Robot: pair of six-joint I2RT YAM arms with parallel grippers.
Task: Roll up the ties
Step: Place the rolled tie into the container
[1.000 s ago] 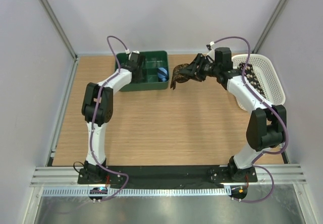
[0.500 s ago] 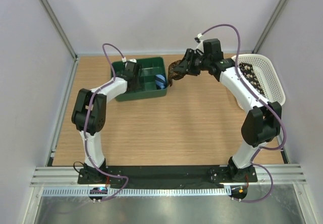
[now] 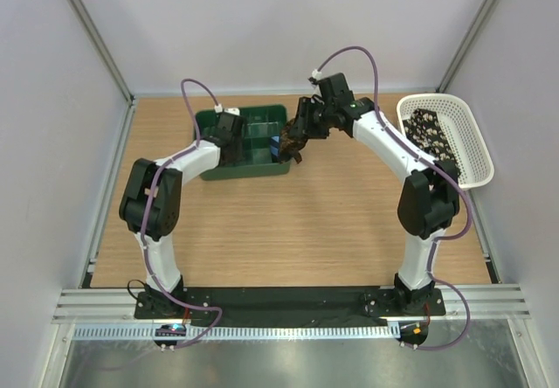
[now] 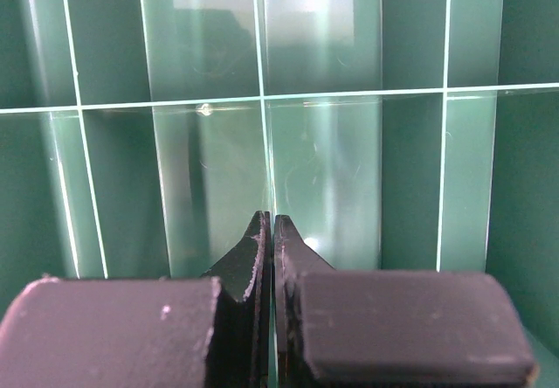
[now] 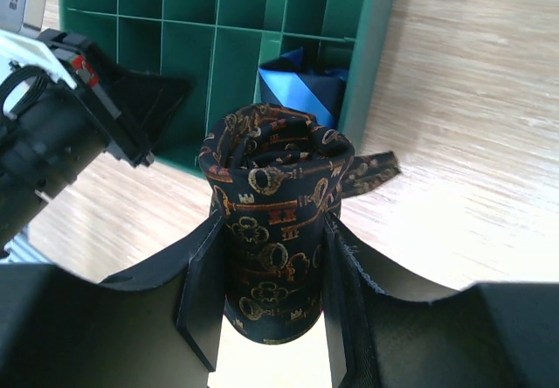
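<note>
A dark tie (image 5: 275,187) with a gold key pattern is rolled into a cylinder, and my right gripper (image 5: 272,224) is shut on it. Its loose tail (image 5: 367,174) trails to the right over the wood. In the top view the right gripper (image 3: 293,139) holds this roll (image 3: 297,150) at the right edge of the green compartment tray (image 3: 253,171). A black tie with pale spots (image 3: 428,130) lies in the white basket (image 3: 476,156). My left gripper (image 4: 268,224) is shut on one of the tray's thin dividers (image 4: 262,100). From above it (image 3: 234,143) sits inside the tray.
A small blue striped roll (image 5: 301,86) sits in a right-hand compartment of the green tray (image 5: 175,21), just beyond the held tie. The left arm's gripper (image 5: 140,108) reaches into the tray from the left. Pale walls enclose the wooden table (image 3: 288,222).
My right arm has shifted slightly left, carrying the rolled tie over the tray's right edge. The left arm's elbow has shifted left and the tray has slid slightly nearer.
</note>
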